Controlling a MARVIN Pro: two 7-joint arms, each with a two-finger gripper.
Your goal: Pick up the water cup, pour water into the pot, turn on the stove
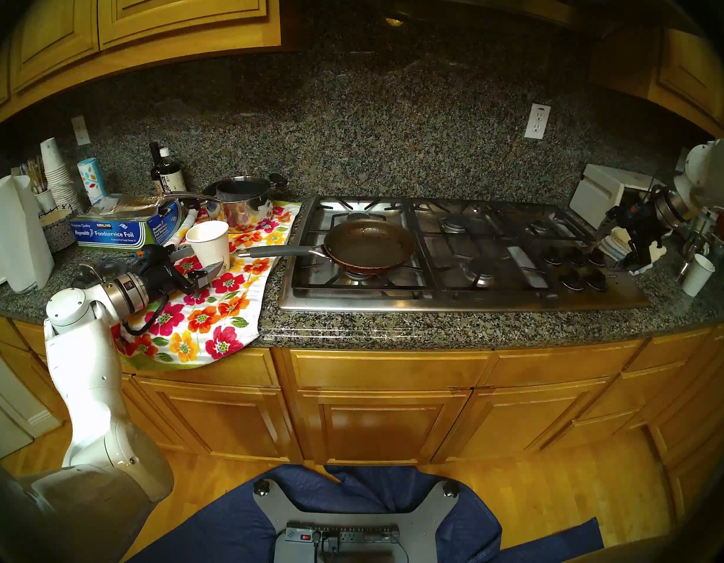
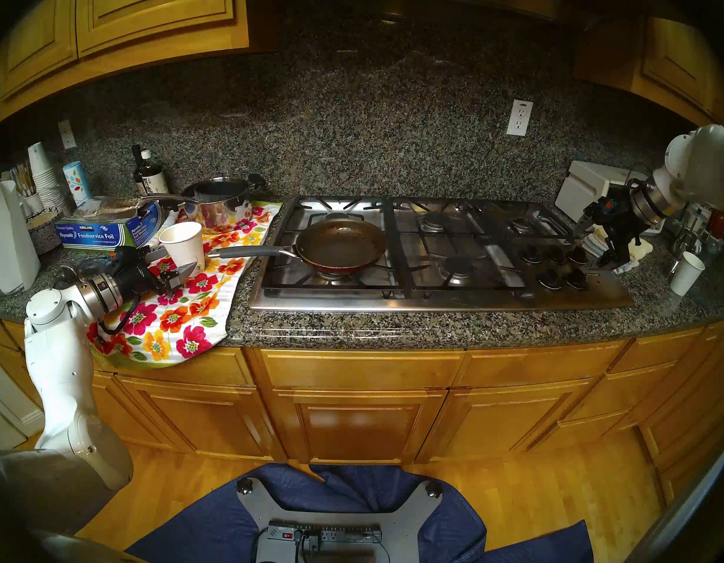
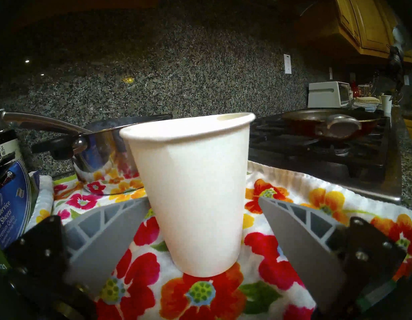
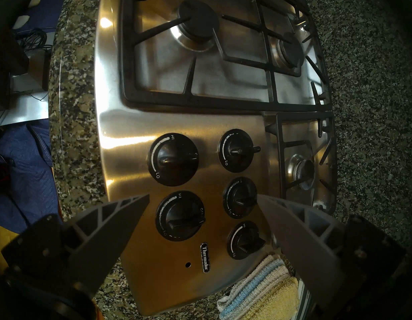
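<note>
The left gripper (image 3: 200,238) has its fingers (image 3: 103,238) spread apart on either side of the cup (image 3: 191,197), neither pad clearly touching it. The cup stands upright on a floral towel (image 1: 214,318) on the counter (image 1: 392,330), just left of the stove (image 1: 453,257). The pan (image 1: 368,247) sits on the front-left burner, its handle pointing toward the cup. The right gripper (image 4: 203,238) hangs over the knobs (image 4: 179,216), fingers (image 4: 299,238) apart and empty.

Granite counter (image 1: 453,326), floral towel (image 1: 214,318), stove (image 1: 453,296)
</note>
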